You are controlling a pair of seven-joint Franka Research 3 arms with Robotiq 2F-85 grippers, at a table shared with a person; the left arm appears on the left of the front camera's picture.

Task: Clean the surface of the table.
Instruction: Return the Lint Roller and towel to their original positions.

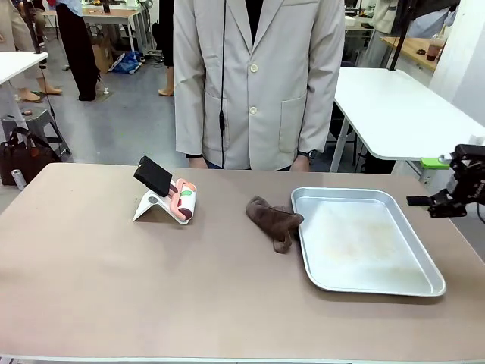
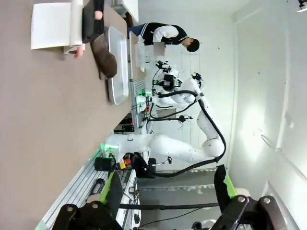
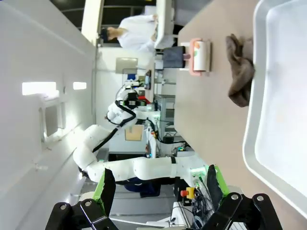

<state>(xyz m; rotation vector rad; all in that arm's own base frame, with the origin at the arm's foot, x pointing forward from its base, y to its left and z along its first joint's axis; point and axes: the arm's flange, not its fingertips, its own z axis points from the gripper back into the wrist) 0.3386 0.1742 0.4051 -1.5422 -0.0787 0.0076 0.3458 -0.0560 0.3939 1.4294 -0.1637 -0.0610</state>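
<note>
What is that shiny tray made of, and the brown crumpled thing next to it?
The tray looks like metal, probably aluminium or steel: silver-grey, dull sheen, thin rolled rim, faint smudges inside. The brown thing looks like soft cloth, maybe a rag: it lies in limp wrinkled folds with a fuzzy, matte surface, its edge against the tray's rim. The table has a smooth matte top.

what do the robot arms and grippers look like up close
White, rounded, glossy arm links with black cables along them. The left gripper and right gripper are black, with bolted knuckles and green pads on the fingers. Green lights glow at the arm bases.
</note>
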